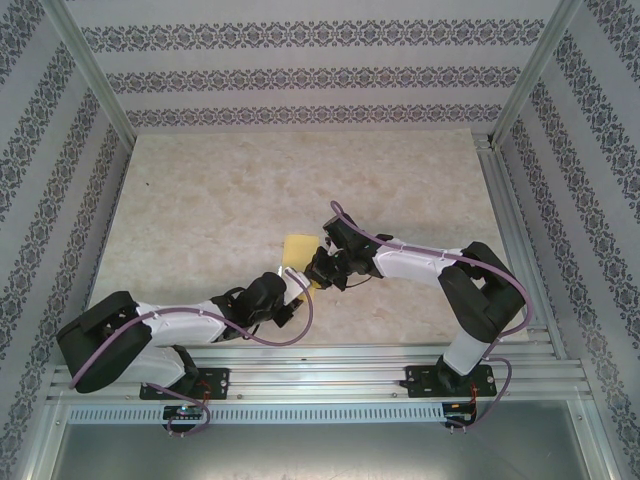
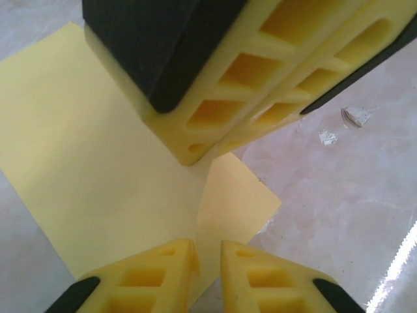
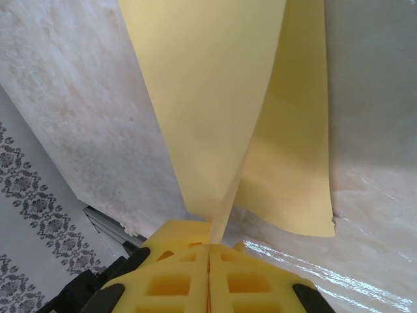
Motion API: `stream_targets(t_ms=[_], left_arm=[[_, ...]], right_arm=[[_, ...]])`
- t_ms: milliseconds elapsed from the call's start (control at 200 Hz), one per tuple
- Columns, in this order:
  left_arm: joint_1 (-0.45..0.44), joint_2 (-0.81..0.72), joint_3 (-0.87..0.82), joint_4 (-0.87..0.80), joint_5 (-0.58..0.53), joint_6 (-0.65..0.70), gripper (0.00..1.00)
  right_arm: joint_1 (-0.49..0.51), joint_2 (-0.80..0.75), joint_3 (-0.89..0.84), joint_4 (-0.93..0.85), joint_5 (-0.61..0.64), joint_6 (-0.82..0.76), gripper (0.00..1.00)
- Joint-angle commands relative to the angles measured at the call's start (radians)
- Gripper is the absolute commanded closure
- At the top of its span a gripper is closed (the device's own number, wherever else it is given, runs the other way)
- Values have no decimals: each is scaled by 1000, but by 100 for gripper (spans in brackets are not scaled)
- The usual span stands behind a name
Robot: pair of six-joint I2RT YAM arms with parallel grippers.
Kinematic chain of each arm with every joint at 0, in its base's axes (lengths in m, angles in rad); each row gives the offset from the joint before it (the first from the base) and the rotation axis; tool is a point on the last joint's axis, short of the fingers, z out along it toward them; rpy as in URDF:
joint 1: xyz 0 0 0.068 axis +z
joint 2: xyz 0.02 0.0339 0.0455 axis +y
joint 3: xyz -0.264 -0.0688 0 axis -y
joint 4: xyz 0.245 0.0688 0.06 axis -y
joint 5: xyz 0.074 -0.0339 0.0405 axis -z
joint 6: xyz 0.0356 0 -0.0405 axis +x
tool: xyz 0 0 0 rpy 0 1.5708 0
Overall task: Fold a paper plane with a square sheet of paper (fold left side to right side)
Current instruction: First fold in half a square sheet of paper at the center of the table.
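Obs.: sheet (image 1: 298, 250) lies on the bench (image 1: 200, 200) about mid-width, a little toward the near edge, with one part lifted off the surface. Right claw (image 3: 210, 236) is closed tight on that lifted part. From its wrist view the paper rises out of the pinch as a bowed flap, not creased. Left claw (image 2: 208, 249) sits just beside it, drawn narrow with a slit between the pads. An edge of the sheet runs into that slit, but I cannot tell whether it is nipped or merely passing beneath. Left-to-right fold judged not yet made: no flat crease seen. Risks: (1) Both claws crowd the same small stretch of paper, tips close together, so any sideways drift could knock them together or drag the paper out of the pinch. (2) If both do grip and then move apart, the thin paper between them would likely wrinkle or tear. (3) The flat part of the sheet looks pinned by nothing, and the bench looks glossy. Carrying the flap across could slide the whole sheet rather than fold it, leaving edges mismatched. (4) With the flap bowed, a crease pressed as it stands could land off-line and skew the plane. (5) The pinch sits near the paper's edge, so a small slip would drop it.
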Motion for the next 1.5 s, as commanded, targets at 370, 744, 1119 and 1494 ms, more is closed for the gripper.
stream_targets(t_ms=[370,744,1119,1494], left_arm=[[-12,4,4,45,19,-16,98],[35,-79,-35,38,81,-104,100],[146,-63,-14,19,204,-155,100],[200,17,-43,97,299,-276,100]], right_arm=[[-87,-170,19,-120,78,-270,68],[-384,-367,-84,98,-160,-1068,53],[-265,-153,89,-126,-282,-1666,56],[-199,31,236,-326,-225,-1759,55]])
